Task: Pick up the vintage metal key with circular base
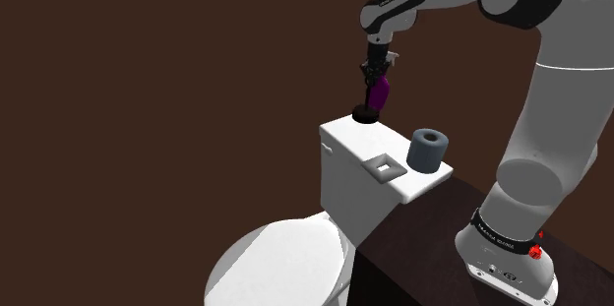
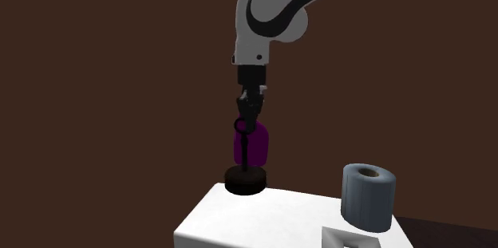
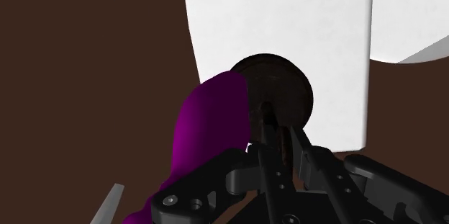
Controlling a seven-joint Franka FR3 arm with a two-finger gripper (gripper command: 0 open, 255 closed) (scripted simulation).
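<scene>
A dark key (image 2: 244, 147) stands upright on its round dark base (image 2: 245, 179) at the far corner of a white toilet tank (image 2: 231, 222). My black gripper (image 2: 249, 112) comes straight down from above and is shut on the key's ring-shaped top. In the shoulder view the gripper (image 1: 375, 70) is over the base (image 1: 367, 112) at the tank's back edge. In the wrist view the fingers (image 3: 270, 166) clasp the key's shaft (image 3: 267, 123) above the brown disc base (image 3: 280, 91). Whether the base still touches the tank, I cannot tell.
A purple rounded object (image 2: 258, 147) stands right against the key, behind it. A grey paper roll (image 1: 429, 150) sits on the tank lid near a square flush button (image 1: 383, 166). The white toilet lid (image 1: 280, 260) lies below. Brown wall all around.
</scene>
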